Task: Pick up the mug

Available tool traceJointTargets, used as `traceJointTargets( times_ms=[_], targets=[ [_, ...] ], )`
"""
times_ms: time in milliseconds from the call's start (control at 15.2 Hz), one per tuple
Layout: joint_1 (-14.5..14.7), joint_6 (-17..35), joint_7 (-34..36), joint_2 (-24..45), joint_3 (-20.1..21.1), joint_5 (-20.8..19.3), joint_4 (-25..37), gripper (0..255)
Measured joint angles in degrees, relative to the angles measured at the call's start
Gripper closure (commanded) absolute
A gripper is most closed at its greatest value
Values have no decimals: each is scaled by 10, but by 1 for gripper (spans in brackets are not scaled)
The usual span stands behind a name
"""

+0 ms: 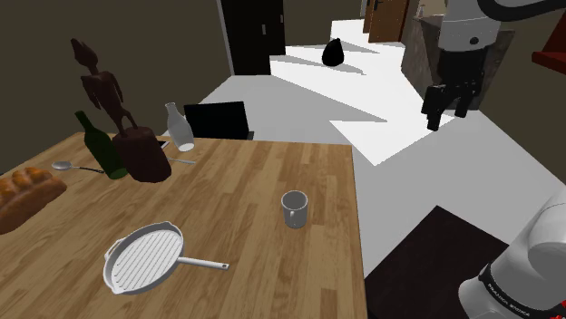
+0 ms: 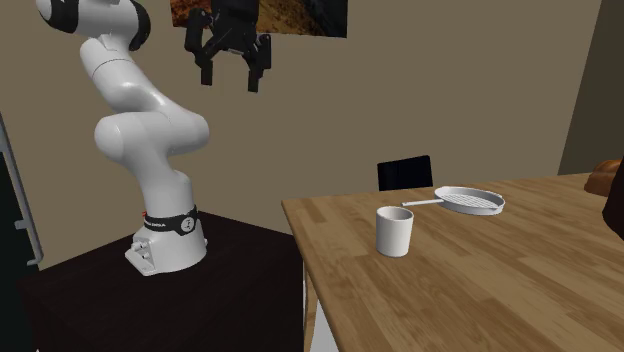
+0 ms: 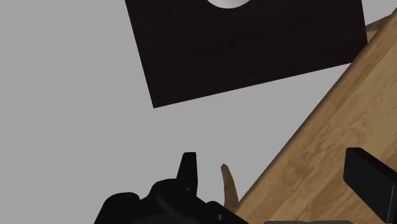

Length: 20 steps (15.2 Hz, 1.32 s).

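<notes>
Well, the gripper (image 2: 230, 78) hangs high, clear of the table (image 1: 245, 186), claw spread apart and empty; in the shoulder view it's at two o'clock from the mug (image 1: 294, 210).

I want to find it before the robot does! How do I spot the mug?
Look at the big wooden table. The mug stands alone on bare wood near the edge closest to the robot, apart from the white grill pan. It is the only small, pale, upright cup with an open top.
</notes>
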Motion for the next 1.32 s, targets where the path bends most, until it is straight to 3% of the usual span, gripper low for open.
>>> traceJointTargets(
  times_ms=[198,660,1320],
  targets=[
    [4,19,5,14,4,7,-5,0],
    [25,143,24,98,25,39,-43,0],
    [59,308,51,273,64,79,-24,0]
  ],
)
